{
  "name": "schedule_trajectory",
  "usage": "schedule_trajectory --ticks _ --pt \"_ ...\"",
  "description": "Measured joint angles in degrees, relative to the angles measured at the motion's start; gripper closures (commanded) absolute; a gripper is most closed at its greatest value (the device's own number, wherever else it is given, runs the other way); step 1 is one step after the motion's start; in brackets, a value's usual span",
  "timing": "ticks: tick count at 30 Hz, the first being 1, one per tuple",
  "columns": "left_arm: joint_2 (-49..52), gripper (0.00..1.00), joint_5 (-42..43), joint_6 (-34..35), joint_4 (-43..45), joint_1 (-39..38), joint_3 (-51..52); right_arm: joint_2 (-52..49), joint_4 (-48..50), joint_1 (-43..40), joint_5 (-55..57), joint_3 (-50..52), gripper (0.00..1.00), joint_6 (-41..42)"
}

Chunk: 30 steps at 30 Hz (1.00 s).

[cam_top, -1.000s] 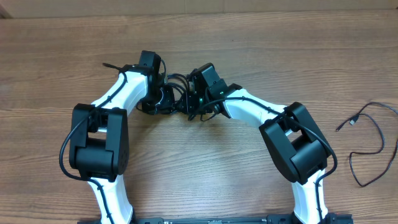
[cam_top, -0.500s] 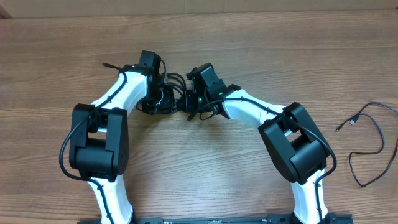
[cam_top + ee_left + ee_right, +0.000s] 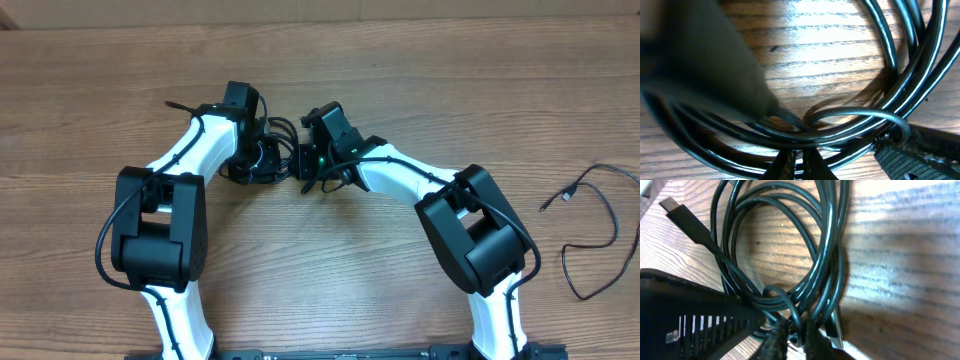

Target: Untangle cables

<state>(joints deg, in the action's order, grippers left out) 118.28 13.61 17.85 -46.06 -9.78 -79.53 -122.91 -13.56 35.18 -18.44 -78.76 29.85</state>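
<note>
Left gripper [image 3: 799, 165], right gripper [image 3: 791, 342] close together at cable tangle [image 3: 832, 245], far-centre worktop [image 3: 350, 60]; both jaws narrow, seemingly pinching separate strands to pull apart.

The overhead view is evenly lit and sharp. Glare streaks the cables [image 3: 832, 255] in both wrist views. A dark blur fills the left one's upper left.

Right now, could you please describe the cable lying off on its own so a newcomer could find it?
Look at the table, then past the right arm towards the right edge. There lies a thin black cable with a small plug. Unlike the bundle between the arms, it lies spread out, untouched.
</note>
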Motion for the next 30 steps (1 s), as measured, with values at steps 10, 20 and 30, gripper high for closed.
schedule_trajectory --ticks 10,20,30 --pt "0.0 0.91 0.0 0.0 0.1 0.0 0.0 -0.4 1.5 0.2 1.2 0.0 0.86 -1.0" --pt "0.0 0.96 -0.4 0.0 0.0 0.0 0.0 -1.4 1.7 -1.5 -5.6 0.0 0.96 -2.5" --pt "0.0 0.96 -1.9 0.0 -2.6 1.7 -3.5 -1.4 -0.6 -14.1 -39.4 0.0 0.96 -3.1"
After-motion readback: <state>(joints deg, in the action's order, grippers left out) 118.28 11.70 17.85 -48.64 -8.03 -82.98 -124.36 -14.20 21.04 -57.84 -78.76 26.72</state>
